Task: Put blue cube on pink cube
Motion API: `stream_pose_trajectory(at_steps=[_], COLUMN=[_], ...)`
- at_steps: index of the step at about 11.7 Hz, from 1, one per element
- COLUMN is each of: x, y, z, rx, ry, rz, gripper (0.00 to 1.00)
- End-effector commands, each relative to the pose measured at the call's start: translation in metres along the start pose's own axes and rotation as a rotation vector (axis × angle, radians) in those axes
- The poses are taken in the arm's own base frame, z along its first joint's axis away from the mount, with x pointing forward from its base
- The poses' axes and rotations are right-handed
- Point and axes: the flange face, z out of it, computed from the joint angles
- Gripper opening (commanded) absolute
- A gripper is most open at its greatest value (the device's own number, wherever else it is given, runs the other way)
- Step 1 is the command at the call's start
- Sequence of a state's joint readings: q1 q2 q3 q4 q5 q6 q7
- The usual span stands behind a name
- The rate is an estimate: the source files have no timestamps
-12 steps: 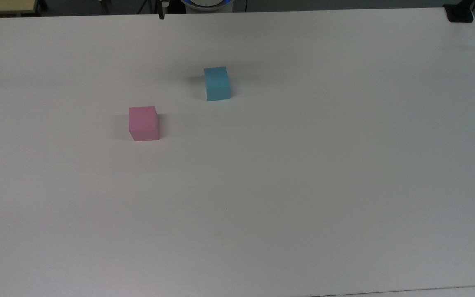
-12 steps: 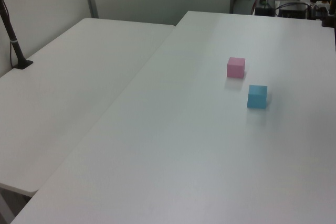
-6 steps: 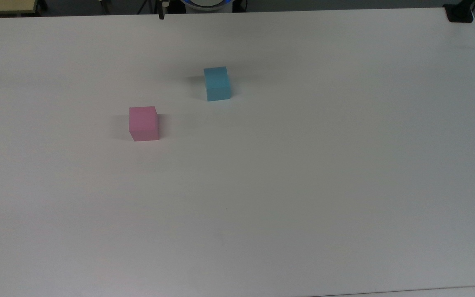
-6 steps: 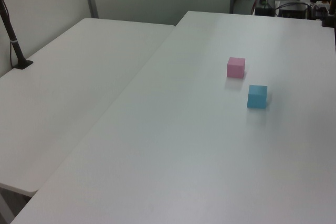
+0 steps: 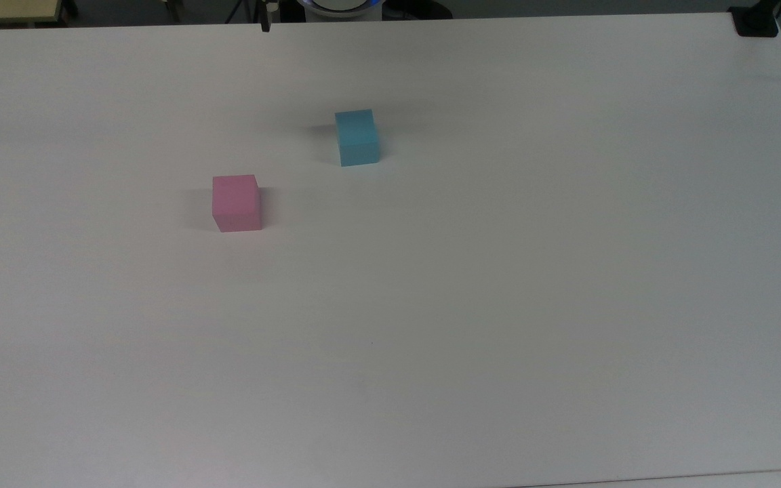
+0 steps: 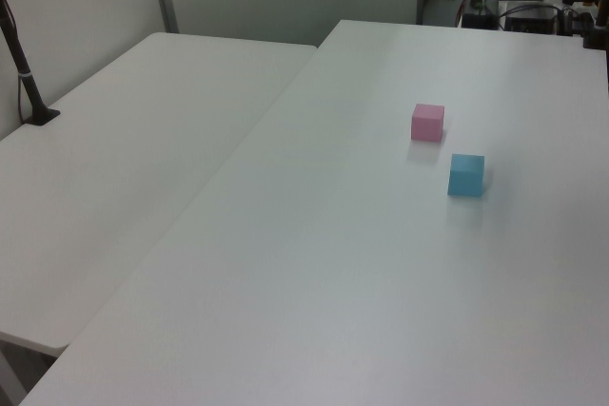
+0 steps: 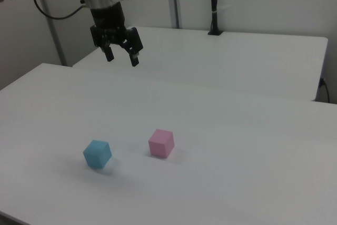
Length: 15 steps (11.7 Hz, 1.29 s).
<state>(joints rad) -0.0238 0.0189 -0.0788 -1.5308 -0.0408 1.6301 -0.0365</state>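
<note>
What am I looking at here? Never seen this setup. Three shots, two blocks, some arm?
It is one moment seen by three fixed cameras. The machine is a single robot arm ending in a two-finger black gripper; in the right view it hangs in the air above the white table, fingers spread open, holding nothing.

The top view looks down on the table from above. The left view and the right view look across it from opposite sides, so the blocks swap sides between them.

Two things lie on the table, apart from each other: a small sky-blue matte cube and a small pastel pink matte cube. Neither is touched.

A second white table stands alongside, with a black pole on it.
</note>
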Motion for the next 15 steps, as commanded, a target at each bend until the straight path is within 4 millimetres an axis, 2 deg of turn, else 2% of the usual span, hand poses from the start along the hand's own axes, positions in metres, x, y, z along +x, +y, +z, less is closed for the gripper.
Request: stream_pose_trajectory(at_steps=[1,7,10,11,13,15], x=[-0.004,-0.003,-0.002,-0.001,0.001,-0.001], y=[0.0,0.0,0.007,0.008,0.016,0.02], z=[0.001,0.002,0.003,0.002,0.002,0.001], rx=[-0.001,-0.001,-0.004,-0.005,-0.014,-0.013], ry=[-0.001,0.001,0.014,0.021,0.036,0.03], rz=[-0.002,-0.004,-0.012,-0.034,-0.186,-0.225], gripper=[1.0,1.0,1.0,1.0,1.0,1.0])
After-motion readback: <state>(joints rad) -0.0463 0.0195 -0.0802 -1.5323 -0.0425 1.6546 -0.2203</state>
